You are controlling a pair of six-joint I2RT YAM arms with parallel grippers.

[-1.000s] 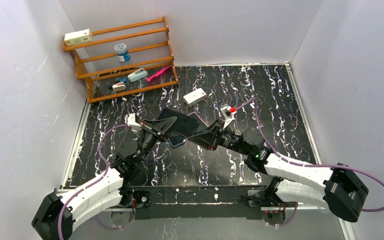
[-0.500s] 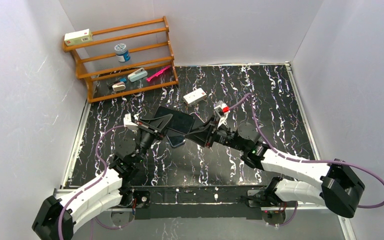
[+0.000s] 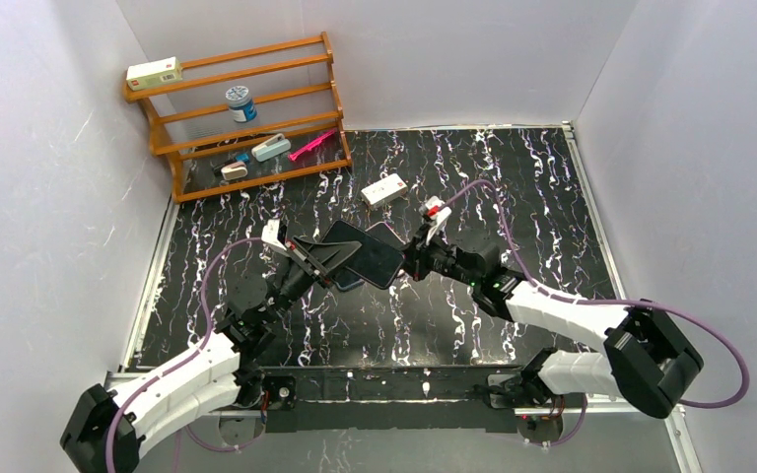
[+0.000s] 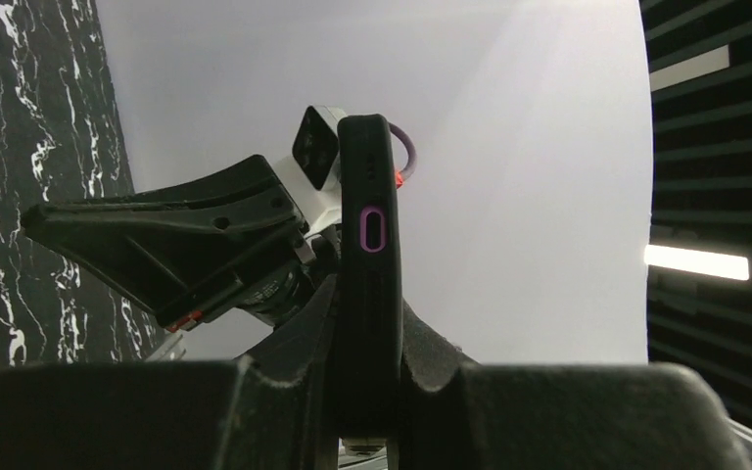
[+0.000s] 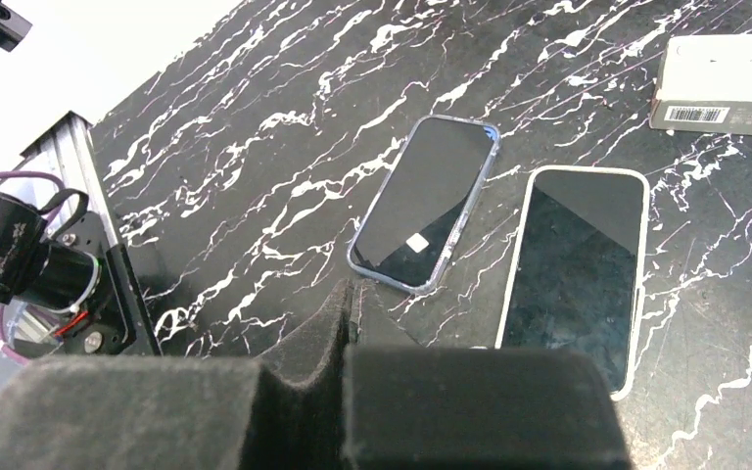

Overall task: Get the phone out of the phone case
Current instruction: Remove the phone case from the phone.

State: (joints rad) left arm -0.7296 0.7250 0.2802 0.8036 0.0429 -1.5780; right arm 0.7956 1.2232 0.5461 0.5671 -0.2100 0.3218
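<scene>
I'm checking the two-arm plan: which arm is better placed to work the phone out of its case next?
Probably right. The left gripper is clamped on the black cased phone, holding it off the table. The right gripper is shut, empty and close beside it, free to push.

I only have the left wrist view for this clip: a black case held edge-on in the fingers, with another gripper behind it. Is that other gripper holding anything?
Observer: No. The right wrist view shows the right gripper shut, with nothing between its fingers.
Operator: What lies below the black case?
Observer: Two phones lie side by side on the table: a blue-rimmed phone and a white-rimmed phone.
Operator: Anything else near them?
Observer: A white box lies past the far end of the white-rimmed phone.
</scene>
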